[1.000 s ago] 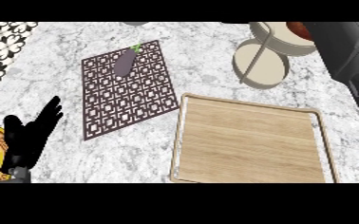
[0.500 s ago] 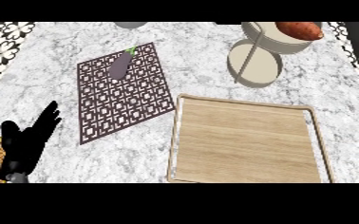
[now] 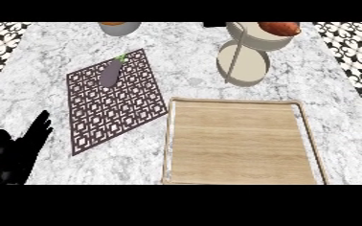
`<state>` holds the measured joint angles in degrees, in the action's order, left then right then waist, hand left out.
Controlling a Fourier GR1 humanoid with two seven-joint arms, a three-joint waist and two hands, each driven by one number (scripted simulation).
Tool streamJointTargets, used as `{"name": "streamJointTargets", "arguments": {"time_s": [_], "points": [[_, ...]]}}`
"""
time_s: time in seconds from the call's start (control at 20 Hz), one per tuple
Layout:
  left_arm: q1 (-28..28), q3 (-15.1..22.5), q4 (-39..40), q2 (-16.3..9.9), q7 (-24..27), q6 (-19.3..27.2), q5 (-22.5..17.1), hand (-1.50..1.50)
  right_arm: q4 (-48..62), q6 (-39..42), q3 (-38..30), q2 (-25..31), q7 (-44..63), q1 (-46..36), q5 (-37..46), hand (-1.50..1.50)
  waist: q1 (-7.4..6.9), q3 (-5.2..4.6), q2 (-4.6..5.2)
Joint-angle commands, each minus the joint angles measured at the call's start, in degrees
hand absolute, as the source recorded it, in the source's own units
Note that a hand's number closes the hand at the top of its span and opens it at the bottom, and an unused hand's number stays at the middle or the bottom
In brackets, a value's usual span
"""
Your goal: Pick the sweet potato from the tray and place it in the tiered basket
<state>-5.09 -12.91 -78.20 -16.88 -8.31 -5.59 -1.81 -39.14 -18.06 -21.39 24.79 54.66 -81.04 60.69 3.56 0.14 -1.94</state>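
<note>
The tray [image 3: 240, 143] right of the left hand [image 3: 21, 148] looks pale matt wood; the counter [image 3: 184, 67] beyond, veined marble.

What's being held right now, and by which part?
Nothing is held. The only hand in view, the left hand, rests open at the lower left edge. The sweet potato already lies in the basket's upper tier; the tray holds nothing.

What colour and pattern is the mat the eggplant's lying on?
The placemat is dark purplish brown with a pale geometric lattice of squares, seen in the head view.
</note>
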Motion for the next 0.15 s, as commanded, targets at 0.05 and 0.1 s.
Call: {"name": "streamJointTargets", "arguments": {"time_s": [0.05, 0.1], "points": [[-3.1, -0.9, 0.3, 0.5, 2.1, 0.8, 0.3, 0.0, -14.2, -0.1, -2.6, -2.2, -2.9, 8.6, -6.9, -1.5, 1.81, 0.04, -0.59], [-1.5, -0.9, -0.4, 0.2, 0.0, 1.1, 0.1, 0.0, -16.5, 0.1, -2.8, -4.2, -2.4, 9.8, -8.2, -1.5, 2.74, 0.1, -0.93]]}}
